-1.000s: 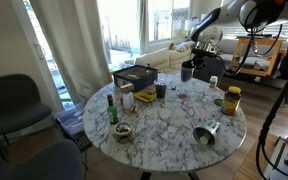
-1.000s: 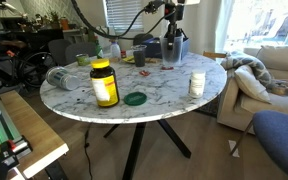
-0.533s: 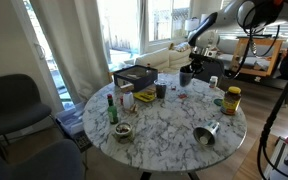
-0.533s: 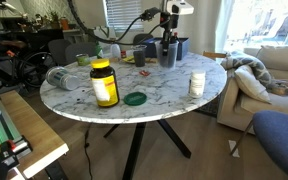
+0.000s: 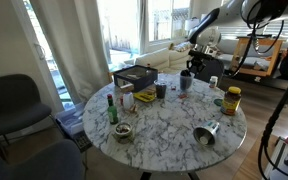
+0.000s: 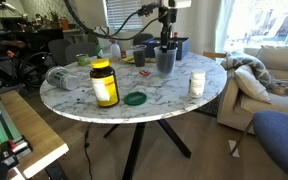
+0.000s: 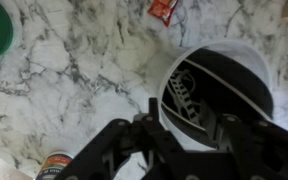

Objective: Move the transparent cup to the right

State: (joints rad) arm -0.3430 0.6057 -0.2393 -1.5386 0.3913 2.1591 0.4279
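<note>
The transparent cup (image 6: 165, 60) looks dark and stands upright under my gripper (image 6: 165, 42) at the far side of the round marble table (image 6: 154, 95). It also shows in an exterior view (image 5: 186, 80) below the gripper (image 5: 188, 68). In the wrist view I look down into the cup (image 7: 219, 85). My gripper (image 7: 189, 120) is opening above its rim. The cup's base is at or just above the tabletop; I cannot tell whether it touches.
A yellow-lidded jar (image 6: 104, 83), a green lid (image 6: 135, 98) and a small white bottle (image 6: 197, 84) stand near the table's front edge. A dark blue box (image 5: 136, 76), a green bottle (image 5: 111, 108), a bowl (image 5: 123, 131) and a tipped metal cup (image 5: 206, 133) are also on the table. A red packet (image 7: 164, 9) lies beside the cup.
My gripper has moved slightly toward the middle of the table and is opening, and the cup has come down. Nothing else moved.
</note>
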